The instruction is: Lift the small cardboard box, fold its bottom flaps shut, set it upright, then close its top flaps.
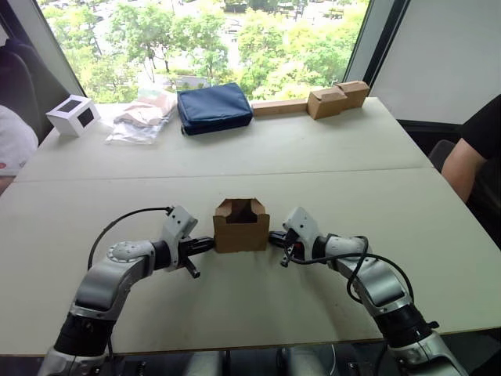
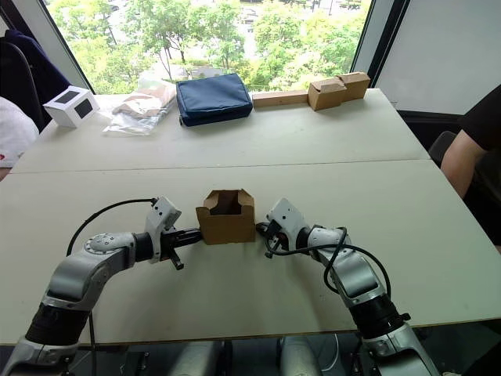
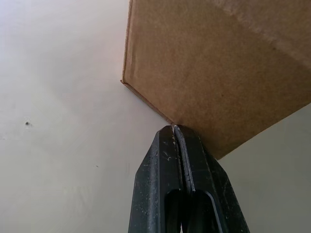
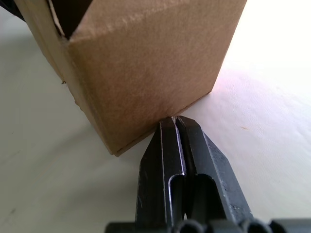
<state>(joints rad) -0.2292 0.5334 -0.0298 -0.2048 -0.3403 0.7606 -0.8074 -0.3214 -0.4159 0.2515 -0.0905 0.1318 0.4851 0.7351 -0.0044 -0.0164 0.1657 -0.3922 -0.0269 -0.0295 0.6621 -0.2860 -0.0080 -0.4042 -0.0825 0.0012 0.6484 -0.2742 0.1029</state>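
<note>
The small cardboard box [image 1: 241, 231] stands upright in the middle of the table, its top end open. Its top flaps [image 1: 238, 207] stick up around the rim, and the inside looks dark. The bottom flaps are hidden under the box. My left gripper [image 1: 210, 243] is shut, with its tip touching the box's left wall low down [image 3: 175, 127]. My right gripper [image 1: 272, 236] is also shut, and its tip meets the lower right wall [image 4: 174, 118]. Neither gripper holds anything; the box sits between the two tips.
At the table's far side lie a white box with a dark window [image 1: 73, 114], a plastic bag [image 1: 145, 117], a navy pouch [image 1: 214, 107] and tan cardboard blocks on a strip [image 1: 337, 98]. A person's arm [image 1: 470, 157] is at the right edge, and another person [image 1: 16, 137] at the left.
</note>
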